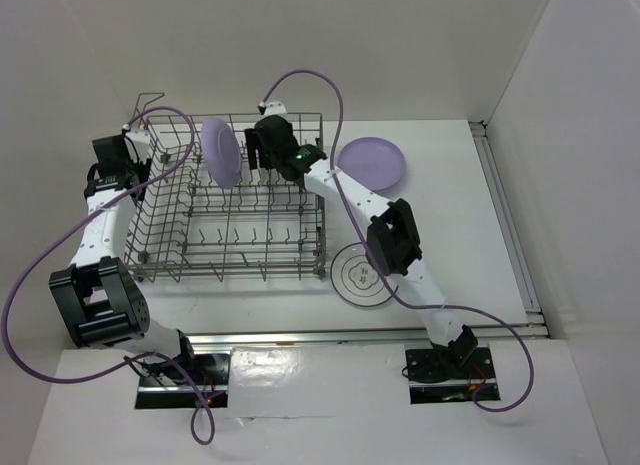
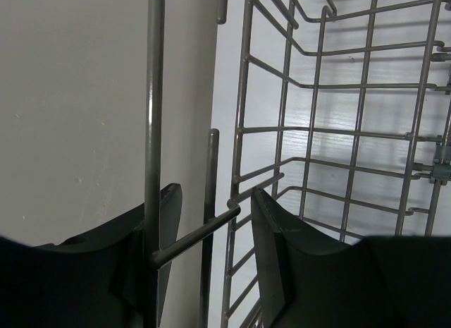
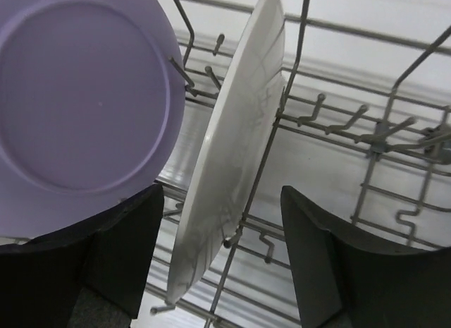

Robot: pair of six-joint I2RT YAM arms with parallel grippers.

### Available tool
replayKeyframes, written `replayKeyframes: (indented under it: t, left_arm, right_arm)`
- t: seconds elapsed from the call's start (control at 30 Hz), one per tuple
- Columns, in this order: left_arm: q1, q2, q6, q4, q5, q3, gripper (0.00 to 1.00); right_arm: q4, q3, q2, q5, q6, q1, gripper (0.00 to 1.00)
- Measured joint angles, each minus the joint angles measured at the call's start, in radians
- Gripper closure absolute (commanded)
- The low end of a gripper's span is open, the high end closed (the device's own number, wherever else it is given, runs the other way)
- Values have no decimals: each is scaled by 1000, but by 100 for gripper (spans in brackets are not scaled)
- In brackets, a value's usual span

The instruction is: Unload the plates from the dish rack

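The grey wire dish rack (image 1: 170,247) stands left of centre. A lavender plate (image 1: 222,152) stands upright in its far row; it fills the upper left of the right wrist view (image 3: 77,95). A white plate (image 3: 232,159) stands on edge beside it. My right gripper (image 1: 263,161) is open over the rack, and its jaws (image 3: 222,261) straddle the white plate's lower edge without touching it. My left gripper (image 1: 138,165) is open at the rack's far left corner, and its jaws (image 2: 215,250) stand on either side of a rack wire (image 2: 197,233).
A second lavender plate (image 1: 371,163) lies flat on the table right of the rack. A white plate with a dark pattern (image 1: 360,276) lies by the rack's near right corner, partly under my right arm. White walls close in on the left and right.
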Motion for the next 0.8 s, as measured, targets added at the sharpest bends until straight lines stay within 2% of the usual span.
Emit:
replayKeyframes:
  t: [0.1,0.13,0.3,0.33,0.63,0.8]
  left_arm:
    - [0,0,1,2,-1,-1,43]
    - [0,0,1,4,-2,-2,43]
    - [-3,-1,0,2,-11,-4,43]
    - [-3,-1,0,3,-11,-4,43]
    - [-10,-5,0,-10,-9,-4,43]
    - [-10,-5,-1,-11,-6,-4,43]
  right_arm:
    - [29,10,57,3,5,5,56]
    - [32,10,69,3,12,8,71]
    - [43,8,63,115,42,28,97]
    - [42,6,58,126,43,33,100]
    - [-8,-17,-19,230,11,49,100]
    - [-11,-37,-188,268,-38,49,100]
